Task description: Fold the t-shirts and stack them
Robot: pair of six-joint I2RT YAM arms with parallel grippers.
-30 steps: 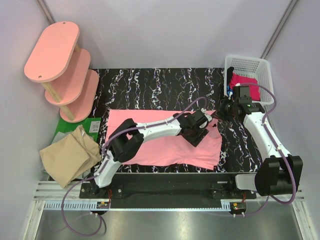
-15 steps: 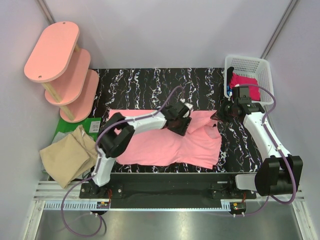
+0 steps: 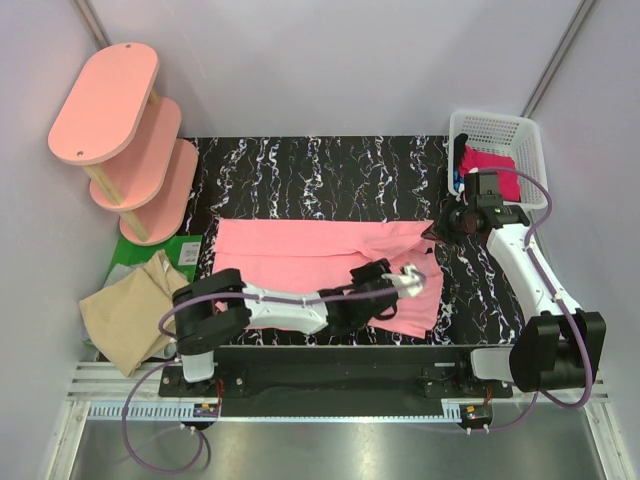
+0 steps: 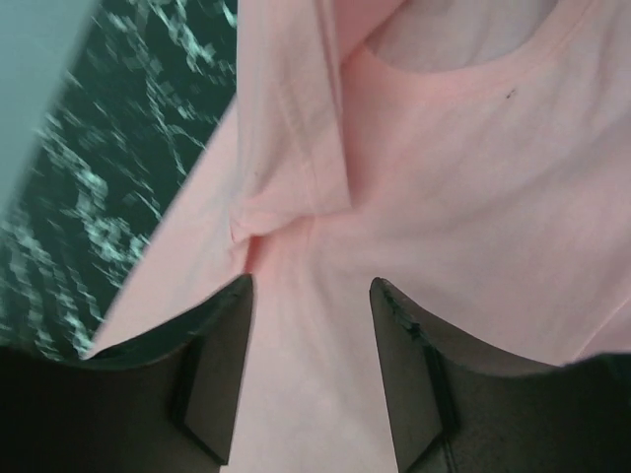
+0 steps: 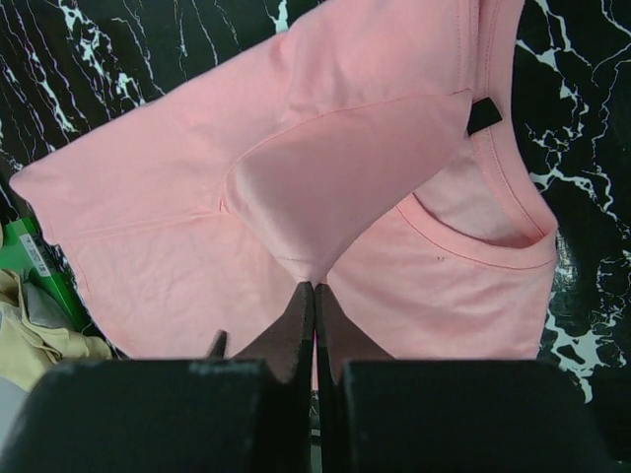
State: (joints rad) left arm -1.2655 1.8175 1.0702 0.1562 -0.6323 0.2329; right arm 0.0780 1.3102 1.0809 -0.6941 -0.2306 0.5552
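Mid-fold: salmon-pink t-shirt (image 3: 290,258) spread on the marbled table (image 3: 300,180) — pinched tight at a lifted fold by the right gripper (image 5: 314,286), half-open empty left gripper (image 4: 311,296) just above. Next, likely: clamp near sleeve, fold across.

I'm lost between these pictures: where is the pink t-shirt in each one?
Top external: the pink t-shirt lies spread across the middle of the black marbled table.
Left wrist: it fills most of the picture, neckline at the top.
Right wrist: it fills the centre, pinched by the right gripper.
Shared landmark: the black marbled table, seen in all three.
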